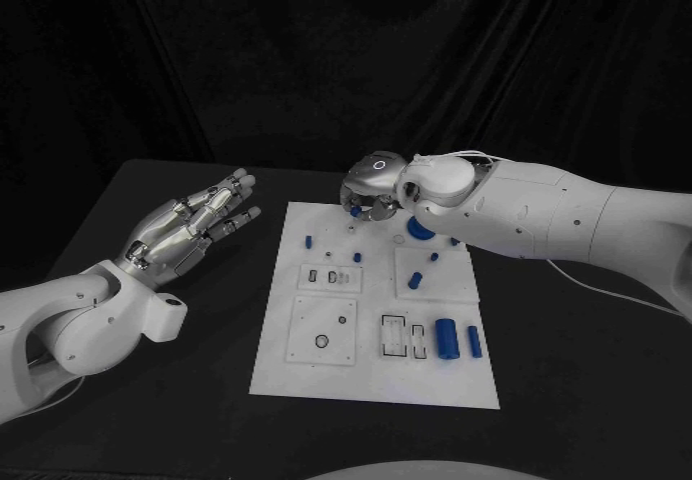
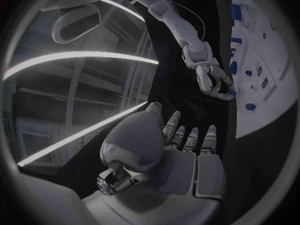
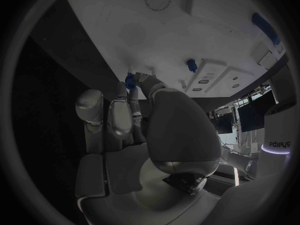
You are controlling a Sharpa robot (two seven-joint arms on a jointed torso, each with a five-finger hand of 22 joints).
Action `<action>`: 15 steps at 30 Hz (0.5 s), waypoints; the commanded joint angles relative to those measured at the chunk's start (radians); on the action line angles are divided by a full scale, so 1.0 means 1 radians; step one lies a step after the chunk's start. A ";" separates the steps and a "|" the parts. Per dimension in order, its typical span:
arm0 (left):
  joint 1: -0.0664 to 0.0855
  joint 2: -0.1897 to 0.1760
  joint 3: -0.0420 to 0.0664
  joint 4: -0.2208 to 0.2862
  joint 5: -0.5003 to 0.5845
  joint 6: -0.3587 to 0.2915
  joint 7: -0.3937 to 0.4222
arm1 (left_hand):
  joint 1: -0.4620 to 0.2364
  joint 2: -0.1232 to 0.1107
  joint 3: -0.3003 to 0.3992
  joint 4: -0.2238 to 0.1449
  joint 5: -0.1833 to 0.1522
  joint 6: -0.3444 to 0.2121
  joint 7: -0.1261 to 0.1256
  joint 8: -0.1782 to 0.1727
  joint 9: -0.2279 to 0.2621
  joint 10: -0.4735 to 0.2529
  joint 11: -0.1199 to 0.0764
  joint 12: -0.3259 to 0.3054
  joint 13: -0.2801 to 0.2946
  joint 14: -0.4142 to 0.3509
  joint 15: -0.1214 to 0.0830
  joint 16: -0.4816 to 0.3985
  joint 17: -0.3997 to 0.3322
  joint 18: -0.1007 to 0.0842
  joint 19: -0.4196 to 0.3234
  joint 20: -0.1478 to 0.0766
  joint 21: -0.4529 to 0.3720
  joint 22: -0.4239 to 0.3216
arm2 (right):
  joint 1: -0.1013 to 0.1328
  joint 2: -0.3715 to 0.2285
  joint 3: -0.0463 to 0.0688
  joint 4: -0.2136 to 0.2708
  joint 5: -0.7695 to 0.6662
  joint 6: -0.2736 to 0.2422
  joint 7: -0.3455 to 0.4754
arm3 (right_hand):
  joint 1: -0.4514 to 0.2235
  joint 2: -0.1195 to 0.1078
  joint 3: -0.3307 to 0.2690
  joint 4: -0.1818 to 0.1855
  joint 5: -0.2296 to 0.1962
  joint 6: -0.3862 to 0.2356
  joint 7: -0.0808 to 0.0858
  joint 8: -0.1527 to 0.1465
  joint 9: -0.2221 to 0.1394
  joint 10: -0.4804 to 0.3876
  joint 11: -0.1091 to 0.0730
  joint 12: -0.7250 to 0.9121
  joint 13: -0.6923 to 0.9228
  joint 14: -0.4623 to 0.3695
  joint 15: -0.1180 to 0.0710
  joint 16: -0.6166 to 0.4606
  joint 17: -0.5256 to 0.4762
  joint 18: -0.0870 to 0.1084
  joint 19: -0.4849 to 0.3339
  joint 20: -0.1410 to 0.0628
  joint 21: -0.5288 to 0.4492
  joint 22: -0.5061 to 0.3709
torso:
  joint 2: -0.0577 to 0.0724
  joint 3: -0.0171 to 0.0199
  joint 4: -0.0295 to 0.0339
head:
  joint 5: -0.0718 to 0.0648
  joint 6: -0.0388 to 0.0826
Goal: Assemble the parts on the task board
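Right hand point(image 1: 378, 192) sits low over the far edge of the task board point(image 1: 378, 385), fingertips on a small blue part point(image 3: 130, 81); just beside it a round blue piece point(image 1: 418, 229) and short blue pegs point(image 1: 309, 241) crowd the way; left hand point(image 1: 195, 227) hovers with fingers spread over bare counter point(image 1: 188, 400), well apart from the board, nothing beside it.

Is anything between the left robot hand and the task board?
Nothing visible. The left robot hand hovers with spread fingers beside the task board; only bare black table lies between them.
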 commanded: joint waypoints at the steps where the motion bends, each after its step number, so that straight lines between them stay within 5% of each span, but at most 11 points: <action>1: 0.003 0.004 0.001 -0.002 -0.001 0.008 0.007 | 0.018 -0.002 0.032 -0.002 0.018 0.019 0.000 0.016 0.019 -0.005 0.011 -0.008 -0.005 0.000 -0.001 -0.009 -0.007 0.026 -0.002 -0.003 0.000 -0.001 | 0.002 -0.004 0.000 -0.002 -0.004 0.007 -0.028 | 0.019 0.025 0.046 -0.004 -0.009 -0.004 0.003 -0.015 0.010 0.020 -0.005 -0.010 -0.003 0.012 0.004 0.010 0.007 -0.007 -0.001 0.004 0.020 0.019 | -0.003 -0.0002 -0.0017 | 0.003 -0.008; 15: 0.003 0.008 0.001 -0.009 -0.001 0.013 0.002 | 0.019 -0.001 0.033 -0.001 0.018 0.022 0.001 0.016 0.020 -0.004 0.012 -0.008 -0.005 0.000 -0.001 -0.009 -0.007 0.026 -0.002 -0.002 0.000 -0.001 | 0.002 -0.012 0.000 0.002 -0.004 -0.019 -0.028 | 0.022 0.027 0.050 -0.006 -0.004 -0.007 0.005 -0.022 0.008 0.022 -0.004 -0.016 -0.004 0.010 0.005 0.010 0.009 -0.008 -0.003 0.005 0.022 0.024 | -0.003 0.0003 -0.0027 | 0.006 -0.014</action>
